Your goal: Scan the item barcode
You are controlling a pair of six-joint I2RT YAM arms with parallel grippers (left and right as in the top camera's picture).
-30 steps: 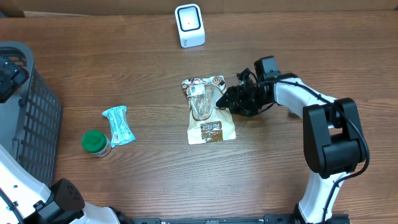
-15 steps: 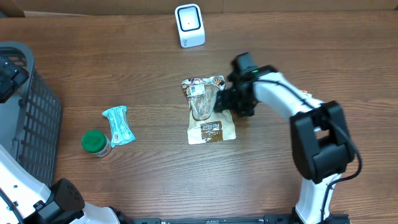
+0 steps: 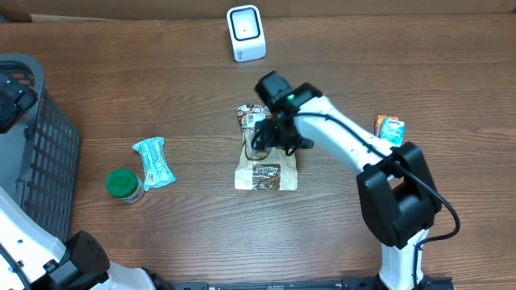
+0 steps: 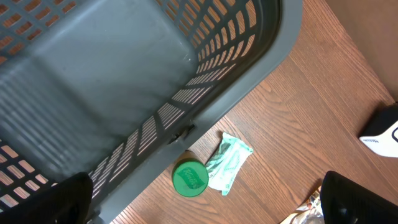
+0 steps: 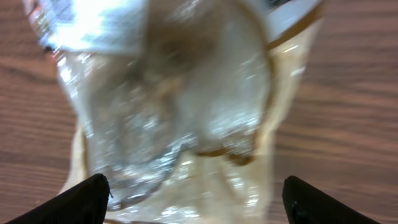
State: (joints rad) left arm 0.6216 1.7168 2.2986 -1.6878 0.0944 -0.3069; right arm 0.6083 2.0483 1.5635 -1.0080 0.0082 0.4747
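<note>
The item is a clear and tan snack bag (image 3: 266, 167) lying flat mid-table, with a white label near its top end. In the right wrist view the bag (image 5: 180, 106) fills the frame, blurred. My right gripper (image 3: 271, 137) hovers over the bag's upper half, open, its dark fingertips (image 5: 84, 200) standing either side of the bag without closing on it. The white scanner (image 3: 246, 32) stands at the table's back edge. My left gripper (image 4: 208, 208) is open and empty, high above the basket's edge at the far left.
A grey slatted basket (image 3: 36, 137) occupies the left side. A green-lidded jar (image 3: 122, 184) and a teal packet (image 3: 153, 162) lie just right of it. A small orange packet (image 3: 389, 127) lies to the right of the right arm.
My right arm swung left from beside the bag to over it, and its jaws opened wider. The bag slid slightly down and left. The orange packet came into sight.
</note>
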